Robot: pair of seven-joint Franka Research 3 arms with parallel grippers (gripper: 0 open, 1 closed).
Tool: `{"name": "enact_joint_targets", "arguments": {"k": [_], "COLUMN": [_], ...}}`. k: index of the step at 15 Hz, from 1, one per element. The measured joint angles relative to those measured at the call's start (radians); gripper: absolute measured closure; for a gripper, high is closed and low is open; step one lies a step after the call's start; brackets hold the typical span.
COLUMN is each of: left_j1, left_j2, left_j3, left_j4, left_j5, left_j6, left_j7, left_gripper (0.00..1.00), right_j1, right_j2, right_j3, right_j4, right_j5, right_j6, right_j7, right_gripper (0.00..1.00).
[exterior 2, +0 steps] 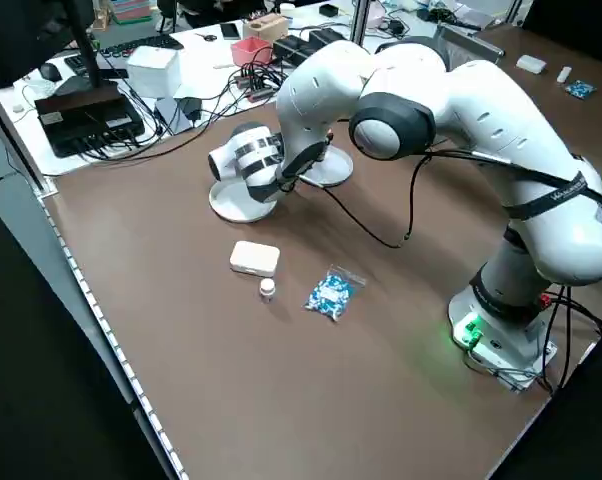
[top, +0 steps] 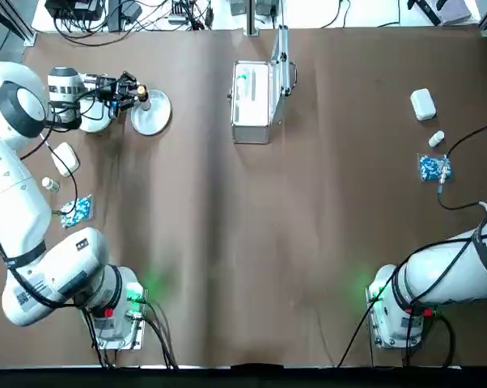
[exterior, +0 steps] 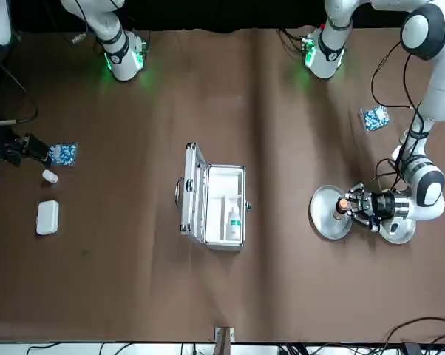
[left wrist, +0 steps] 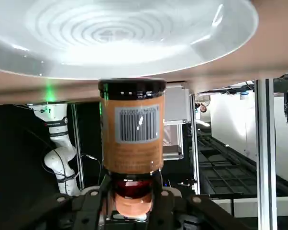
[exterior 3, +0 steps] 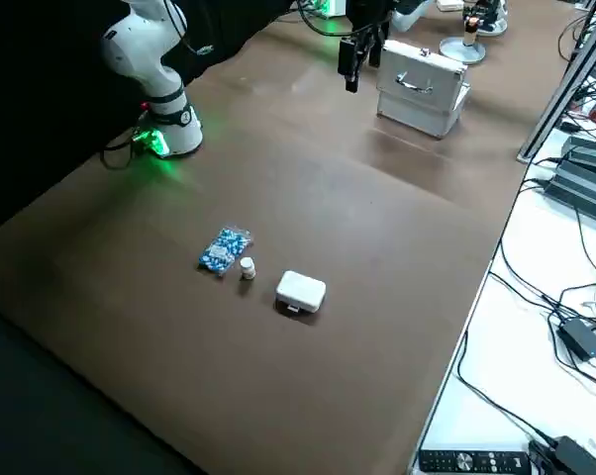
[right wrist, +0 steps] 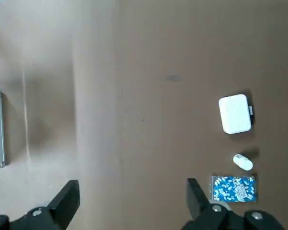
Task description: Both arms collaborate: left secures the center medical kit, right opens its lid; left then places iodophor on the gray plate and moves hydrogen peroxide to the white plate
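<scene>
I see the brown table (top: 227,242) filling the top view, with the kit (top: 252,101) at upper centre, its lid (top: 281,61) standing open on the right side and its long axis running up the frame. A white bottle with a green band (exterior: 235,217) lies in the tray, lengthwise along the kit, in the front view.

My left arm reaches to the upper left of the top view. Its gripper (top: 133,91) lies level above the table, pointing right, pinching the iodophor (left wrist: 132,129) by its cap end; the bottle's long axis runs across the fingers and its base meets the gray plate (top: 151,112). The white plate (top: 94,121) sits just left of the gray one, mostly under the wrist.

My right gripper (right wrist: 129,199) hangs spread over bare table at the right edge, holding nothing.

Small things lie at both sides: a white box (top: 422,103), a vial (top: 436,139) and a blue packet (top: 434,168) at upper right; another box (top: 65,158), vial (top: 49,183) and packet (top: 77,211) at left.
</scene>
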Motion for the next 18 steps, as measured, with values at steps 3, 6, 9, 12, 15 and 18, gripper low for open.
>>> {"name": "enact_joint_targets", "arguments": {"k": [3,6,9,12,15,18], "left_j1": [-0.002,-0.002,-0.002,-0.003,-0.004,-0.007], "left_j2": [0.017,0.03,0.036,0.044,0.052,0.053], "left_j3": [0.0,0.0,0.0,0.0,0.0,-0.001], "left_j4": [0.001,0.003,0.005,0.01,0.012,0.015], "left_j5": [0.0,0.0,0.0,0.0,0.0,0.0], "left_j6": [0.0,0.001,0.004,0.019,0.023,0.026], "left_j7": [0.008,0.011,0.011,0.011,0.011,0.01], "left_gripper": [0.67,0.67,0.67,0.67,0.67,0.54], "right_j1": [0.0,0.0,0.0,0.0,0.0,0.0], "right_j2": [0.0,0.0,0.0,0.0,0.0,0.0], "right_j3": [0.0,0.0,0.0,0.0,0.0,0.0], "right_j4": [0.0,0.0,0.0,0.0,0.0,0.0], "right_j5": [0.0,0.0,0.0,0.0,0.0,0.0], "right_j6": [0.0,0.0,0.0,0.0,0.0,0.0], "right_j7": [0.0,0.0,0.0,0.0,0.0,0.0], "right_gripper": [0.01,0.01,0.01,0.01,0.01,0.01]}}
